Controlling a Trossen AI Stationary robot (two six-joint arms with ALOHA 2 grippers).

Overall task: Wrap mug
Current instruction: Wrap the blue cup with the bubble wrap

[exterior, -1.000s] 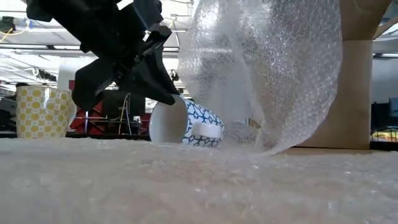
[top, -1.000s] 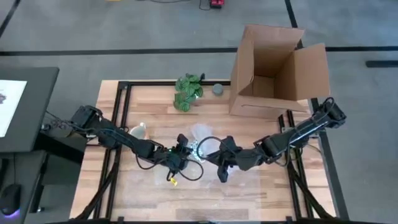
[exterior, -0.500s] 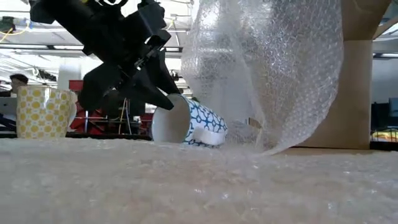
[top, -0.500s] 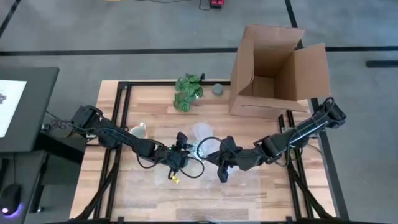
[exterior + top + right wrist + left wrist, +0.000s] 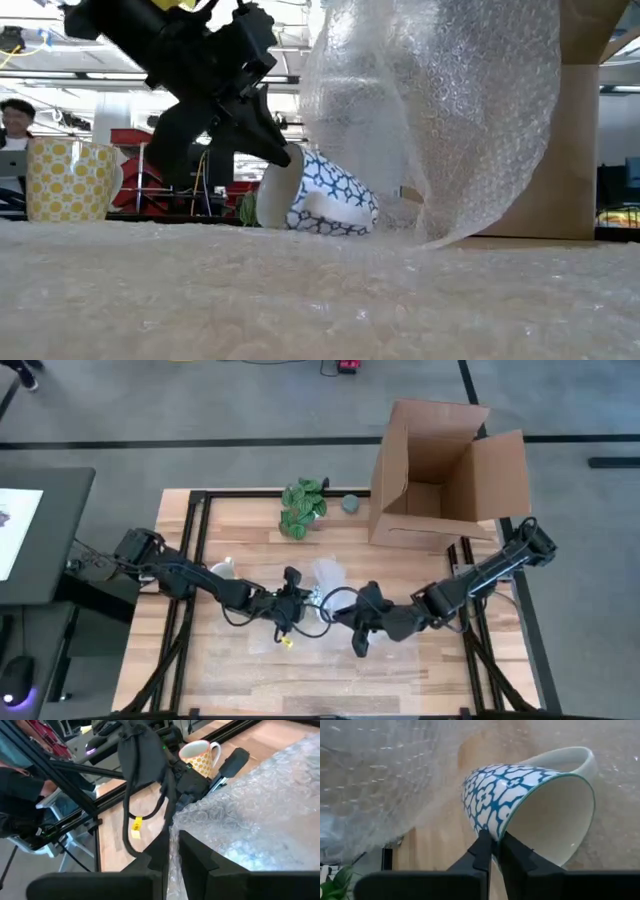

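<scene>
In the low view the bubble wrap (image 5: 440,120) veils the mug (image 5: 320,195) at its 3 o'clock side; the cardboard box (image 5: 570,140) runs past the frame's upper edge.

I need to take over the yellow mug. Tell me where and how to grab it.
Judging from the low view, the yellow mug stands upright, apart from the left gripper, which is shut on the rim of the tipped blue and white mug. In the right wrist view its handle sticks out sideways. Come straight down and pinch the open rim on the side opposite the handle.
</scene>
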